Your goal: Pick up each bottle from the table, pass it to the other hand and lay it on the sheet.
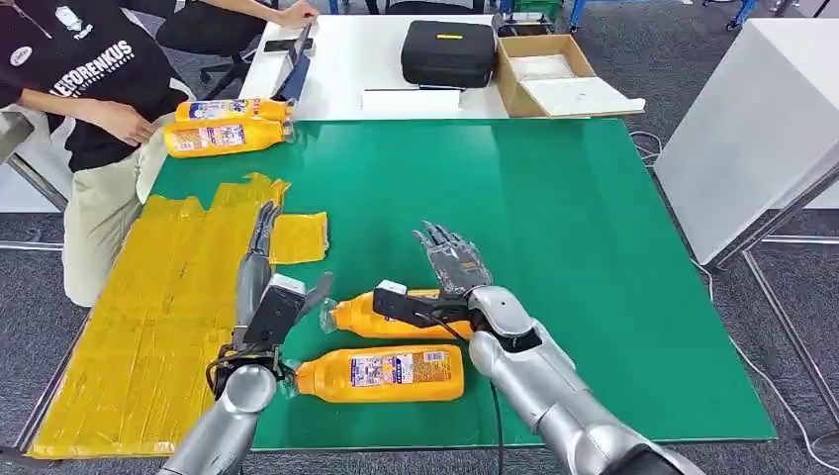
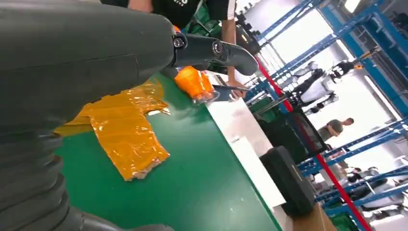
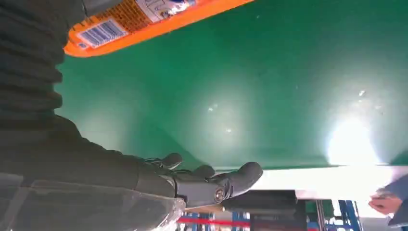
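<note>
Two orange bottles lie on the green table (image 1: 554, 257) close to me: one (image 1: 381, 374) near the front edge, the other (image 1: 396, 317) just beyond it, partly under my right wrist. My right hand (image 1: 453, 259) hovers past that bottle with its fingers stretched out and nothing in them; in the right wrist view the fingers (image 3: 211, 183) are empty and a bottle (image 3: 144, 24) lies behind them. My left hand (image 1: 260, 252) is held flat and open at the edge of the yellow sheet (image 1: 148, 307). Two more bottles (image 1: 228, 127) lie at the far left corner.
A person (image 1: 79, 79) sits at the far left with a hand by the far bottles. A small yellow sheet piece (image 1: 297, 237) lies beside the big sheet. Beyond the green table stand a black case (image 1: 447, 51) and a cardboard box (image 1: 549, 74). A white block (image 1: 762, 119) stands at right.
</note>
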